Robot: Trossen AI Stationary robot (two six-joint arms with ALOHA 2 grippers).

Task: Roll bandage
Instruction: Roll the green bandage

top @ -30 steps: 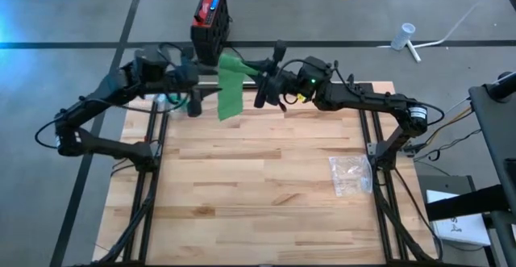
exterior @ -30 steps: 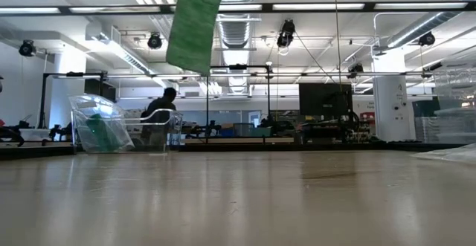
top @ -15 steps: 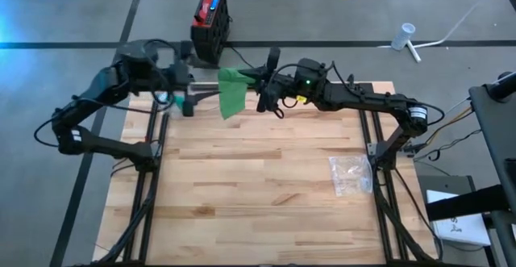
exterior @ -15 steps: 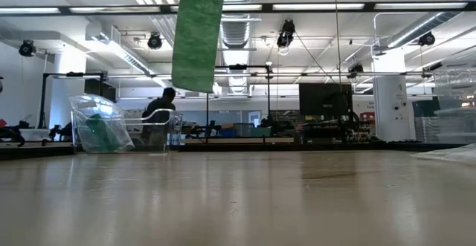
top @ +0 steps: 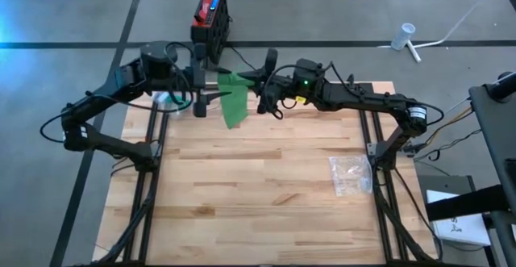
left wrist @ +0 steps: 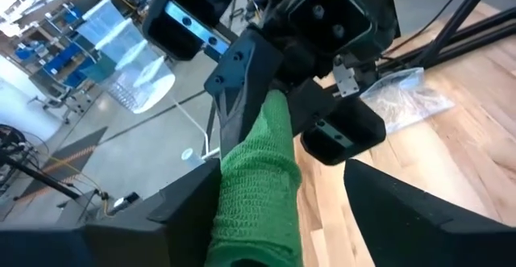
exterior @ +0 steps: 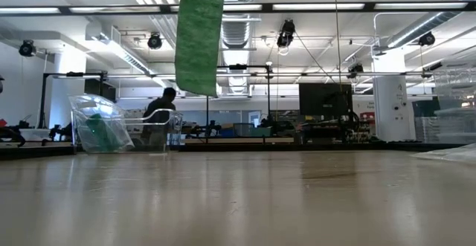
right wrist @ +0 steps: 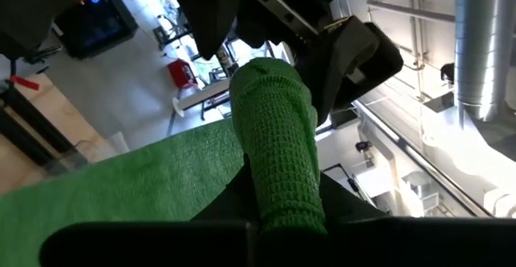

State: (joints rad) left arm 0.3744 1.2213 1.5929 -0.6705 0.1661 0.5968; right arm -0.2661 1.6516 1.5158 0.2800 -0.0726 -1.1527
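A green bandage (top: pixel 234 98) hangs in the air over the table's far edge, between my two grippers. Its rolled part (right wrist: pixel 274 130) runs level from my right gripper (top: pixel 262 88), which is shut on it, toward my left gripper (top: pixel 205 93). The loose tail (exterior: pixel 199 38) hangs down from the roll, clear of the table. In the left wrist view my left gripper (left wrist: pixel 274 219) is open, one finger on either side of the roll's free end (left wrist: pixel 254 194). My right gripper pinches one end of the rolled part (right wrist: pixel 284 198) between its two fingers, coming level from the table's right, along the roll. The roll sticks out level past the fingers, lifted clear, with the tail slack below it. My left gripper's fingers (left wrist: pixel 173 210) flank the roll's other end; I cannot tell whether one touches it.
A clear plastic bag (top: pixel 351 174) lies on the wooden table (top: pixel 258 202) at the right. A clear container (exterior: pixel 104 127) with something green inside stands at the far left edge. A red and black box (top: pixel 211 13) stands on the floor beyond the table.
My left gripper has drawn back toward the table's left, then come toward the roll again, and has rolled at the wrist. My right gripper has rolled too, and the bandage's tail has swung and now hangs lower and straighter.
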